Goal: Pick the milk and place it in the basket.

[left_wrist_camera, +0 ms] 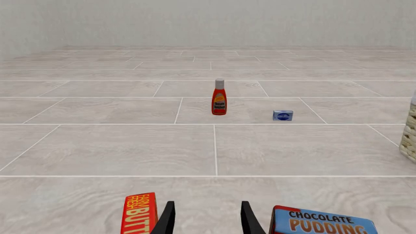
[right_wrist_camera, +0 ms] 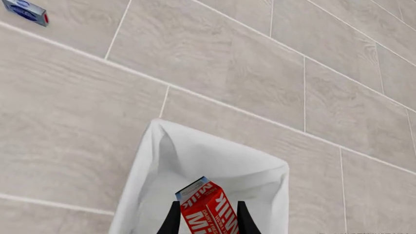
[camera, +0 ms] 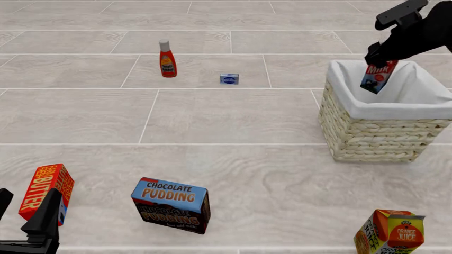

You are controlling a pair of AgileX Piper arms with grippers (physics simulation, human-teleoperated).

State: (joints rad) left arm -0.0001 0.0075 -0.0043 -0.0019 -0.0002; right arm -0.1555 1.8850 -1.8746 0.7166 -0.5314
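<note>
Red milk [camera: 378, 76] gripped by right tool [camera: 376, 59] over basket [camera: 367, 132]; lower inside lining before release. Left tool [left_wrist_camera: 206, 219] open.

The orange juice carton [camera: 390, 233] at the near right and the left gripper [camera: 25, 222] at the near left are cut off by the front view's bottom edge. The small blue box [camera: 229, 79] far off bears print too small to read. In the right wrist view the milk [right_wrist_camera: 208, 209] runs off the edge, hiding its lower part.

Pale grey wood-grain tiles [camera: 226, 116] with light grout lines run back to a plain whitish wall [left_wrist_camera: 208, 22].
</note>
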